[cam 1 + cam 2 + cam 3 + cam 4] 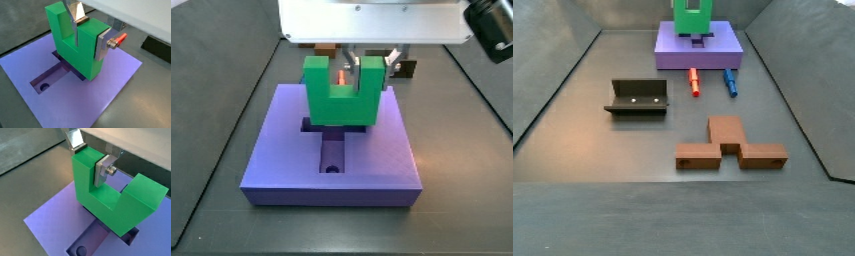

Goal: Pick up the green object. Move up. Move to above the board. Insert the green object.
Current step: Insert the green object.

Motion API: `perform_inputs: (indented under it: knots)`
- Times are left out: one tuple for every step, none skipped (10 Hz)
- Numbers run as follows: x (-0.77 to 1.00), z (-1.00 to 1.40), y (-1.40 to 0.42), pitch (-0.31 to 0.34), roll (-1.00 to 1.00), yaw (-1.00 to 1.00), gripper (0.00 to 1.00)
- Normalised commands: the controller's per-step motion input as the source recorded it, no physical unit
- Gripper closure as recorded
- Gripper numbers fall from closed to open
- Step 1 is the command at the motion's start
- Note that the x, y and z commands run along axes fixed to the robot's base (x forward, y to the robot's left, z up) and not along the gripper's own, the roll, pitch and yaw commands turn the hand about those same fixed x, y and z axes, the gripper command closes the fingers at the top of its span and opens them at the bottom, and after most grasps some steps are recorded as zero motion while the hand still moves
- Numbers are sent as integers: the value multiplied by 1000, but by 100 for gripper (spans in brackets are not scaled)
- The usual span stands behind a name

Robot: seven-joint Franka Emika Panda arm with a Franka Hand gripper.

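In the wide side view, the dark fixture [636, 98] stands on the floor at about 9 o'clock of the scene's middle. Right of it, an orange peg [695, 82] and a blue peg [730, 82] lie side by side just in front of the purple board [669, 53], which sits at 12 o'clock. At about 5 o'clock rests a brown T-shaped block.

The green object [75, 49] is held upright just above the board [113, 85], its base over the cross-shaped recess [48, 79], prongs pointing up. In a side view the green object [341, 92] sits over the head of the recess, with a round hole [331, 167] at 6 o'clock of it.

The gripper [90, 155] is clamped on the green object [110, 195]: one silver finger [77, 11] reaches down into the notch, another finger [105, 170] presses the prong's outer face, so one prong is pinched between them.
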Motion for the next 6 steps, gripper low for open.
perform_inputs:
  knots:
    - [-146,-49,0,-26,0,37,100]
    - [-186,-46,0,-51,0,34,100]
    - [-54,-49,0,-10,-74,17,100]
    - [0,-140,-29,-26,-181,6,100]
    - [0,-157,-3,-79,-187,37,100]
    - [0,-166,0,-100,-187,40,100]
